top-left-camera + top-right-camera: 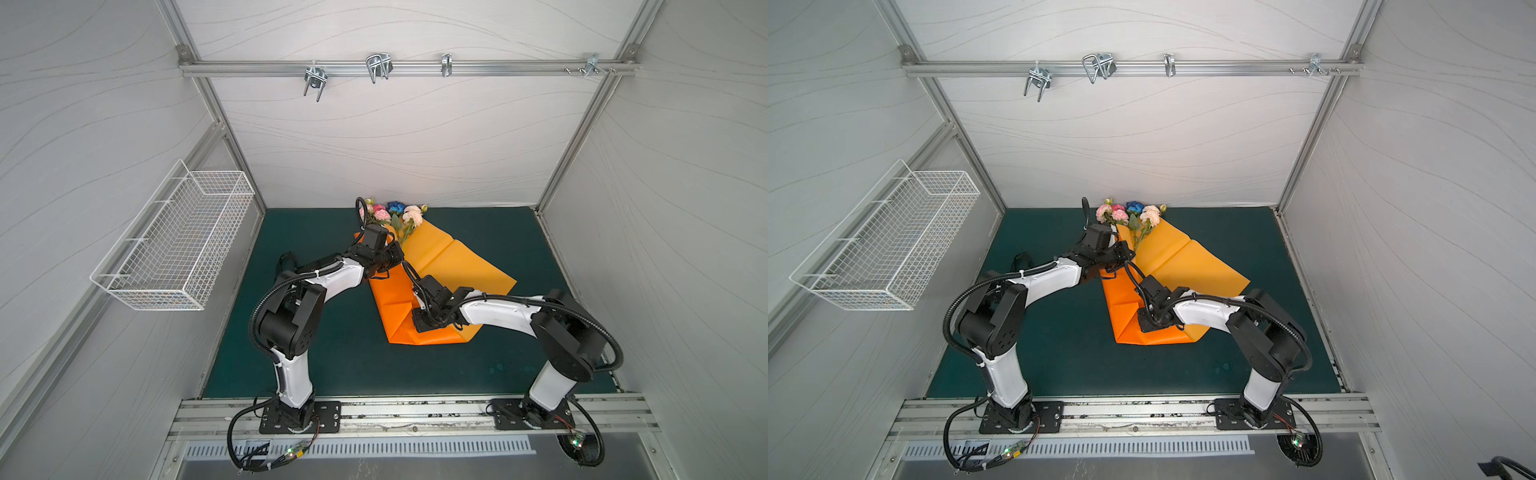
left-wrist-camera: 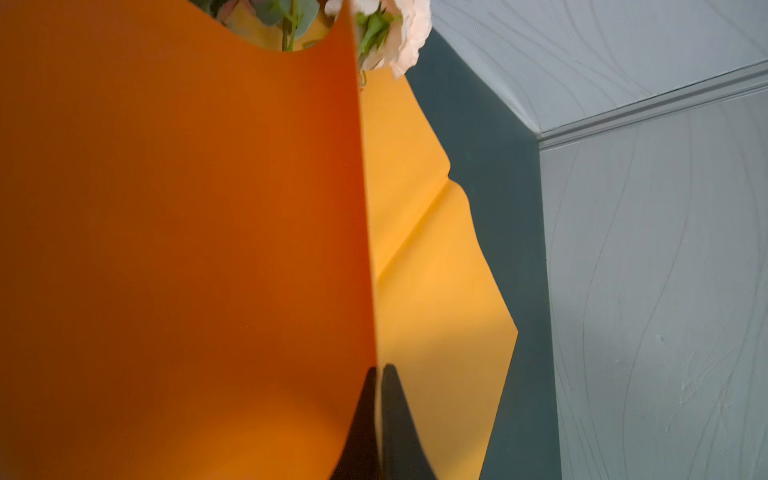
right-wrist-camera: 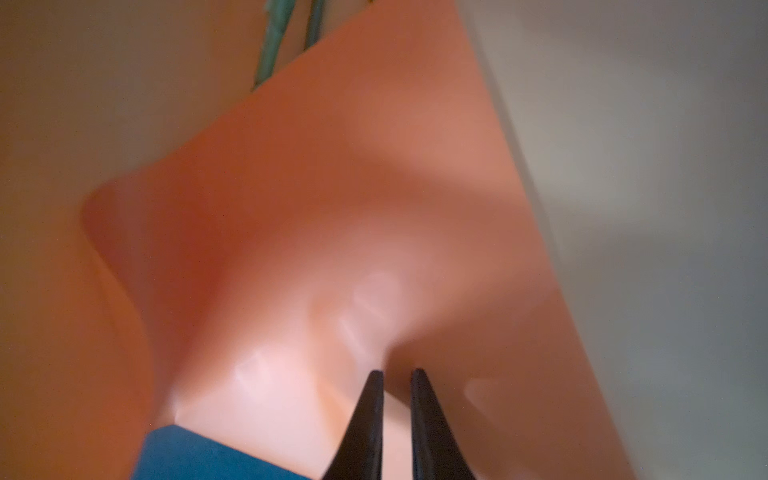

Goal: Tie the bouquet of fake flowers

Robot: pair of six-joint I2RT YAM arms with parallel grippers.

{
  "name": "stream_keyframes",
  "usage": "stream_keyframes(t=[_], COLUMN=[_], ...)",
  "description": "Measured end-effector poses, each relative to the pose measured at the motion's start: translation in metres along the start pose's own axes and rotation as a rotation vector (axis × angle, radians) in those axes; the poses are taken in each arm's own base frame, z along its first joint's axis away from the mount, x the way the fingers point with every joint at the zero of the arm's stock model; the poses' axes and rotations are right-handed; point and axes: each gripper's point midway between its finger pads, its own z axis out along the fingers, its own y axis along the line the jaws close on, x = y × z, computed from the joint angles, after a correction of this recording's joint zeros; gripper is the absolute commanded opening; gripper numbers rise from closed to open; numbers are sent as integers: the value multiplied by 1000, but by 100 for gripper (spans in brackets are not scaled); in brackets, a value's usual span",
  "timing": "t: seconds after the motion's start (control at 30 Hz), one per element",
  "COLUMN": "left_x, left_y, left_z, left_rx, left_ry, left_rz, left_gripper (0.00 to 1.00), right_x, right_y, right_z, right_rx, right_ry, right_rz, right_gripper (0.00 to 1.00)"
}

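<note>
A small bouquet of fake flowers [image 1: 392, 214], with pink, peach and blue blossoms on thin green stems, is seen at the middle of the far edge of the dark green bench [image 1: 332, 353], its heads close to the pale back wall [image 1: 395, 145]. Its stems are laid towards the near edge, onto a large creased orange paper sheet [image 1: 449, 262] that is spread from the far edge to the bench's centre.

The sheet's left flap is lifted and curled over the stems. Its edge is clamped between the closed black fingers of the left gripper [image 2: 379, 368], just below the blossoms.

The right gripper [image 3: 397, 372] is set on the sheet's near part. Its fingers are held only narrowly apart, and a puckered fold of the paper is pinched at their tips. Two green stems are shown, blurred, beyond that fold in the right wrist view.
</note>
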Motion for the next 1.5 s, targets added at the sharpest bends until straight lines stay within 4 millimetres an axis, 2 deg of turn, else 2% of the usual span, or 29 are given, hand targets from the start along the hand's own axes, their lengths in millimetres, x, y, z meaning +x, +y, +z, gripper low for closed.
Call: stream_keyframes(t=[0.2, 0.4, 0.5, 0.57, 0.73, 0.93, 1.03, 1.13, 1.33, 1.5], left_x=[11, 16, 20, 25, 39, 51, 54, 55, 62, 65], left_y=[1, 0, 0, 1, 7, 15, 18, 18, 18, 14], left_z=[15, 26, 34, 40, 54, 66, 70, 73, 77, 80], left_rx=[6, 13, 15, 15, 8, 0, -3, 0, 21, 47], left_ry=[49, 76, 91, 106, 150, 189, 199, 206, 235, 254], left_rz=[6, 21, 28, 29, 29, 25, 22, 21, 15, 14], left_gripper=[0, 0, 0, 0, 0, 0, 0, 0, 0, 0], right_x=[0, -9, -12, -14, -14, -9, -15, -20, -16, -13], right_y=[-11, -17, -19, -19, -13, 9, 26, 37, 33, 31], right_z=[-12, -33, -42, -48, -56, -57, -55, -46, -15, -9], right_rx=[50, 83, 91, 94, 81, 66, 54, 46, 83, 93], right_ry=[-35, -104, -133, -148, -171, -171, -177, -170, -110, -94], right_rz=[1, 0, 0, -2, -25, -121, -171, -205, -249, -266], right_gripper=[18, 18, 19, 23, 27, 28, 28, 28, 28, 28])
